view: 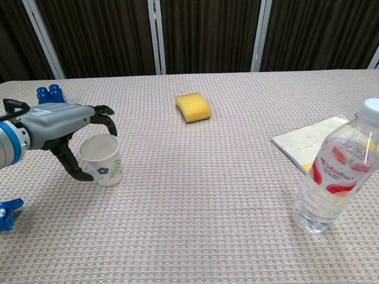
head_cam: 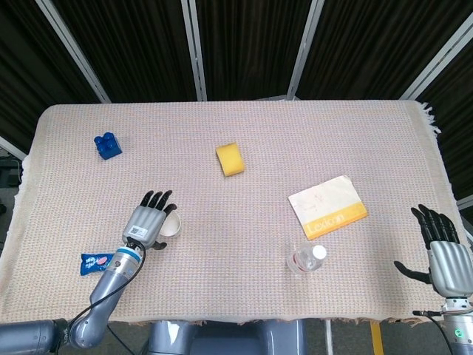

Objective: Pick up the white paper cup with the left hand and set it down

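Paper cup [view: 103, 159]: white, flower print, upright on the tablecloth [head_cam: 259, 163], lower left of the head view. Left hand [view: 59, 129]: at the cup's left side, fingers [view: 102, 113] arched over its rim, thumb low beside the wall; contact cannot be told. Right hand [head_cam: 442, 255]: lower right corner, fingers spread, holding nothing. Sponge [head_cam: 230, 159]: yellow, upper centre. Bottle [view: 335, 169]: right of centre, upright.
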Controlling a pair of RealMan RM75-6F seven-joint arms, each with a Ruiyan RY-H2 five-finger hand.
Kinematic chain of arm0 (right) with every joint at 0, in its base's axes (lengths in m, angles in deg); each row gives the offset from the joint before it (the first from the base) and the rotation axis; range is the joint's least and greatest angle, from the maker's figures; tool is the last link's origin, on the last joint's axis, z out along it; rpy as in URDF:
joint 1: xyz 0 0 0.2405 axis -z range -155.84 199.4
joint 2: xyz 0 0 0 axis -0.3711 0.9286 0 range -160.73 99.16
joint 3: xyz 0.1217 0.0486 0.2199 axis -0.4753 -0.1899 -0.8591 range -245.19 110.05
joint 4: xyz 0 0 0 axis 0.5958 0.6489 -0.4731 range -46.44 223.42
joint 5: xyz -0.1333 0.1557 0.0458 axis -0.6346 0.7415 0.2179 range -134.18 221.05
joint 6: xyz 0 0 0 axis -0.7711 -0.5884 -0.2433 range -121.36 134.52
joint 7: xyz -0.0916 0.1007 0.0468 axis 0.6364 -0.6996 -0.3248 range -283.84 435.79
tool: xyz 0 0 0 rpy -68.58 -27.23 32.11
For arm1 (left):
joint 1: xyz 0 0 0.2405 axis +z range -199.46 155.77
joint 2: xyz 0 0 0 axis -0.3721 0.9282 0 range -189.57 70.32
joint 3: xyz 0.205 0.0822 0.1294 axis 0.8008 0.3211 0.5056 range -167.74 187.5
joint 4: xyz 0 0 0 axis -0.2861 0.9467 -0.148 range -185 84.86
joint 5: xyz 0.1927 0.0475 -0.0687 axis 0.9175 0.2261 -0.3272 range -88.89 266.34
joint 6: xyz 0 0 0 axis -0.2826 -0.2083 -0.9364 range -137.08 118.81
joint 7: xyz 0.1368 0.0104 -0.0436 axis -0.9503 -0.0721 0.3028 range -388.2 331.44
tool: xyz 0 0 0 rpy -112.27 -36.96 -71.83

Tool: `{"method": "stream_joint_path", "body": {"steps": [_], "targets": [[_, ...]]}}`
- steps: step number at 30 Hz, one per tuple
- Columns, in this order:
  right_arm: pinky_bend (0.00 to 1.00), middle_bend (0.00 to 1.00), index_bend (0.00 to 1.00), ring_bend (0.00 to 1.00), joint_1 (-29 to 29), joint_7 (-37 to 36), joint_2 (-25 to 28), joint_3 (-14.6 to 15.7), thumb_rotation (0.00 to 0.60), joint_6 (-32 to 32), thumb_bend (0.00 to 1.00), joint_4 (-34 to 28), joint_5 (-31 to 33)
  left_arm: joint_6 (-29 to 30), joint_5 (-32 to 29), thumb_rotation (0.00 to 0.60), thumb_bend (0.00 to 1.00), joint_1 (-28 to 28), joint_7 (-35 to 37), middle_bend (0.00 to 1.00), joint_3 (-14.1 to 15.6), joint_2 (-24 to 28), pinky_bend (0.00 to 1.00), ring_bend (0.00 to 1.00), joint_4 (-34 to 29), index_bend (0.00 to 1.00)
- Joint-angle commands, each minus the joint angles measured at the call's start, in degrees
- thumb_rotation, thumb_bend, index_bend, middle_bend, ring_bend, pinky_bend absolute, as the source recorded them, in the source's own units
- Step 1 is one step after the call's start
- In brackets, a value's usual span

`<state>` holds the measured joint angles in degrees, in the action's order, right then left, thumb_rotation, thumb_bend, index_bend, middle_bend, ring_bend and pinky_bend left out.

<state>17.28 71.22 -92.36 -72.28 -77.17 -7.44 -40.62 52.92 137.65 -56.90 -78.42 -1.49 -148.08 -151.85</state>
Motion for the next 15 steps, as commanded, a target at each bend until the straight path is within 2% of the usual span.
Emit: {"method": "stream_joint_path", "body": {"steps": [1,6,9,15], "targets": [[0.00,0.00,0.00,0.00,0.0,-0.4,0.1,-0.1,0.600,-0.1,0.06,0.1,0.1,0.9,-2.2,0.600,0.12,-1.3,-0.7,0.00,0.2,-1.4,0.00,0.00,0.9,0.30],[0.00,0.00,0.00,0.00,0.0,-0.6,0.2,-0.2,0.600,0.0,0.06,0.1,0.1,2.6,-2.1,0.600,0.14,-1.7,0.8,0.00,0.5,-1.4,0.00,0.00,0.8,0.34],[0.00,0.00,0.00,0.00,-0.1,-0.2,0.1,0.0,0.600,0.1,0.06,0.1,-0.1,3.9,0.0,0.600,0.14,-0.1,7.8,0.00,-0.8,-0.7,0.00,0.00,-0.6,0.36],[0.00,0.00,0.00,0.00,0.0,0.2,0.0,0.0,0.600,0.0,0.06,0.0,-0.1,1.6,0.9,0.600,0.14,3.1,23.3,0.00,-1.8,-0.1,0.00,0.00,-0.3,0.37]]}}
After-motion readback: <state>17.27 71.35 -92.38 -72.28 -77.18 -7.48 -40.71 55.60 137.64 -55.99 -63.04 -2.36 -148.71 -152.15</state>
